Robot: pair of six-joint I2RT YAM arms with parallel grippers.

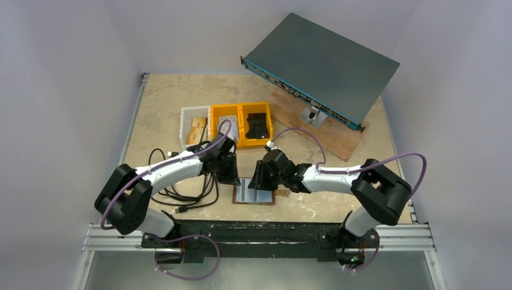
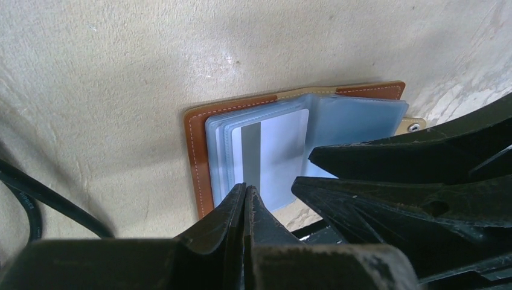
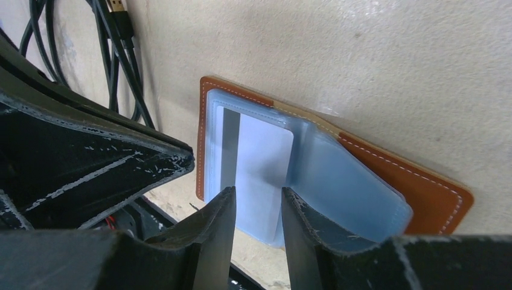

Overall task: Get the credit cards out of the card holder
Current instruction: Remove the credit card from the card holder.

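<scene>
Brown card holder [image 2: 196,158] open flat, grey-striped credit card [image 2: 276,151] inside; left gripper [image 2: 244,191] closed, right gripper [image 3: 258,193] half-open, empty.

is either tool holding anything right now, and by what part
Cannot be told: left tool is shut at the near edge of the brown leather card holder's clear pockets; right tool is part open over them.
</scene>
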